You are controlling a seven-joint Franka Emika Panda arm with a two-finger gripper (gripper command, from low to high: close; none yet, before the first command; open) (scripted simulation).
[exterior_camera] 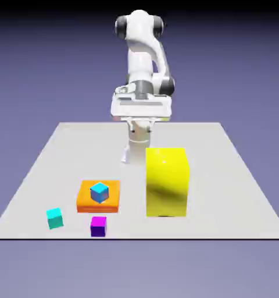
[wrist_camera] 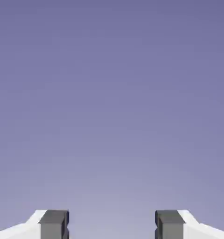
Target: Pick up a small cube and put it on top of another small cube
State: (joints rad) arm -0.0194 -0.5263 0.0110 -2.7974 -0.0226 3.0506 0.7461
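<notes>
Exterior and hand views of a cube-stacking scene. The white arm (exterior_camera: 143, 64) stands at the far edge of the grey table (exterior_camera: 49, 157), its hand folded back toward the base; in the exterior view the gripper itself is hard to make out, since the fingers are largely hidden behind the wide white hand housing and the wrist. In the hand view the gripper (wrist_camera: 112, 225) is spread wide, its two grey fingertips (wrist_camera: 54, 224) well apart at the bottom edge with nothing between them, and only the plain blue-violet backdrop fills the rest of the frame, so no table or object shows there. The small purple cube (exterior_camera: 98, 226), magenta on top, lies on the table near the front edge, free of the gripper and far from it. The small blue cube (exterior_camera: 99, 192) rests on a flat orange slab (exterior_camera: 83, 201), just behind the purple cube. A turquoise cube (exterior_camera: 54, 217) sits on the table toward the exterior view's left of the purple cube, apart from it. A tall yellow block (exterior_camera: 166, 181) stands toward the exterior view's right of the slab, hiding part of the table behind it.
</notes>
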